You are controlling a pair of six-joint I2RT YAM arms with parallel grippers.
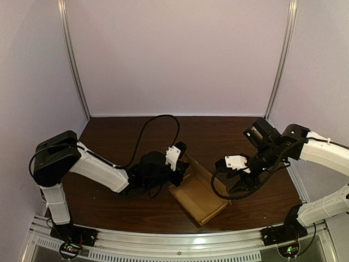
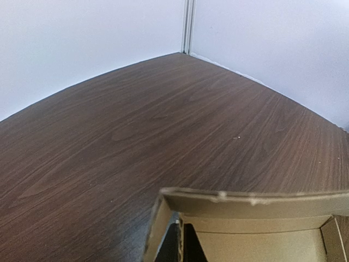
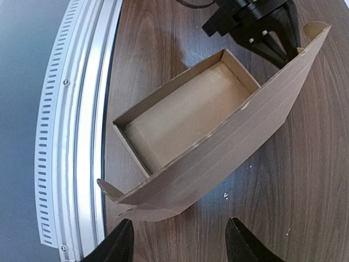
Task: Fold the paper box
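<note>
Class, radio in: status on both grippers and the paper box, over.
Left gripper at paper box far end, grip unclear. Right gripper open, off the box. Long flap unfolded. Nothing blocking.

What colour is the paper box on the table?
The paper box is plain brown, unprinted; the right wrist view shows it best.

Matt brown cardboard forms the paper box [image 3: 185,114]; the table [image 2: 136,136] is smooth dark wood grain, its rail [image 3: 82,136] shiny metal.

One high view, two close.
Top camera looks down from above and behind; left wrist skims low over the dark wooden surface [image 2: 136,136]; right wrist looks steeply down; all share the brown cardboard box [image 1: 199,197].
</note>
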